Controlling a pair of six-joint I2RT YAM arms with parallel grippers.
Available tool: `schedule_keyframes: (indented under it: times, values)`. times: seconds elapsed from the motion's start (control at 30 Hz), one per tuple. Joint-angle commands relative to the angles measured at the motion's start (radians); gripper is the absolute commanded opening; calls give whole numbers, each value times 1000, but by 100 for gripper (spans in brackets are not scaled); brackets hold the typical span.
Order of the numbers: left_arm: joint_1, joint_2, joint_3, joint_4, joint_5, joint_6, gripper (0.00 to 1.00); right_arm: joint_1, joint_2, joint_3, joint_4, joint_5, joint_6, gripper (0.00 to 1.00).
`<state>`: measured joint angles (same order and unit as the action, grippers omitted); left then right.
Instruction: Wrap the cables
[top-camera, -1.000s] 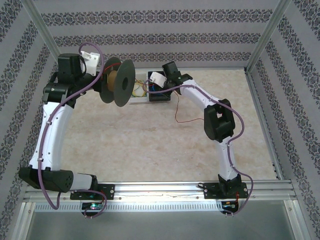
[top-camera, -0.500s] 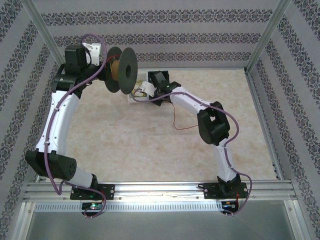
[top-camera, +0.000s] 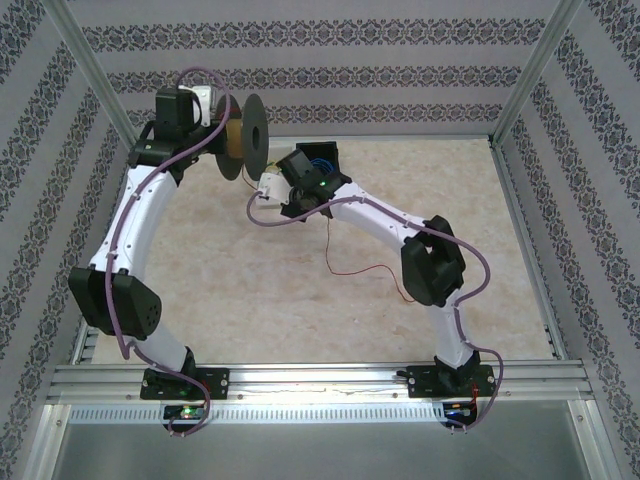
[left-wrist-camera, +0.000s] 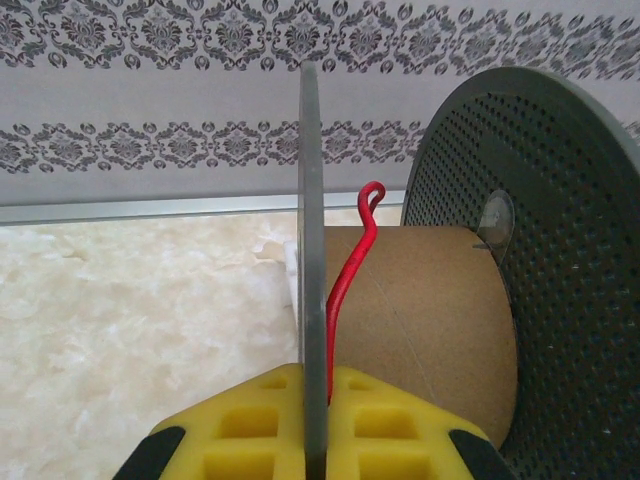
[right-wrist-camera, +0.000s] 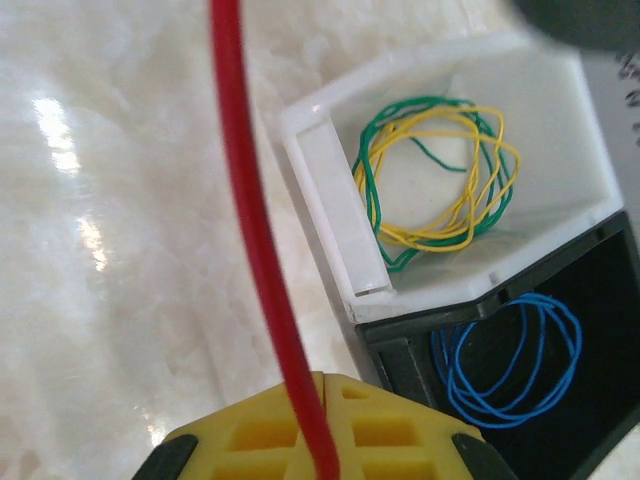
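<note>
Overhead, setting: A beige marble-patterned table (top-camera: 230, 290) stands inside walls (top-camera: 350, 60) papered with grey damask bands. An aluminium rail (top-camera: 320, 378) runs along the near edge.
Overhead, left arm: Stretched to the far-left corner, the left gripper (top-camera: 222, 128) carries a spool (top-camera: 245, 140) clear of the table, its flanges on edge.
Overhead, right arm: Bent at the elbow and reaching to the far centre, the right gripper (top-camera: 270, 188) hangs just below the spool, beside a black tray (top-camera: 332, 148).
Overhead, red wire (top-camera: 345, 272): A loose strand lies on the table under the right forearm.
Left wrist, claw: The left pads (left-wrist-camera: 250, 425), yellow, are clamped on the spool's thin near flange. The red wire's hooked end rises from between them, beside the cardboard core (left-wrist-camera: 420, 310).
Right wrist, claw: The right pads (right-wrist-camera: 260, 440), yellow, are closed on the red wire, which runs up from between them and out of the top of the picture.
Right wrist, trays: A white tray (right-wrist-camera: 315, 170) holds a yellow-and-green wire coil (right-wrist-camera: 430, 240). Touching it, the black tray holds a blue wire coil (right-wrist-camera: 452, 375).
</note>
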<state>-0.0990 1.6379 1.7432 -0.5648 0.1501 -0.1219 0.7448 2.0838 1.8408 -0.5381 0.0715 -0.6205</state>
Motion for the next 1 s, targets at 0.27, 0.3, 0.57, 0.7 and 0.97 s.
schedule_keyframes:
  times: [0.27,0.3,0.57,0.7,0.97]
  values:
    - [-106,33,94,3,-135,121,0,37,-140,134,-42,12,-106,0]
    - [-114,35,96,-8,-142,128,0,38,-143,146,-43,7,-112,0]
    - [-154,36,81,-84,-169,178,0,28,-131,281,-44,27,-181,0]
    - [-169,26,66,-125,-176,204,0,7,-105,345,-46,42,-204,0]
    - [-176,-27,-2,-194,-168,242,0,-44,-81,405,-30,52,-236,0]
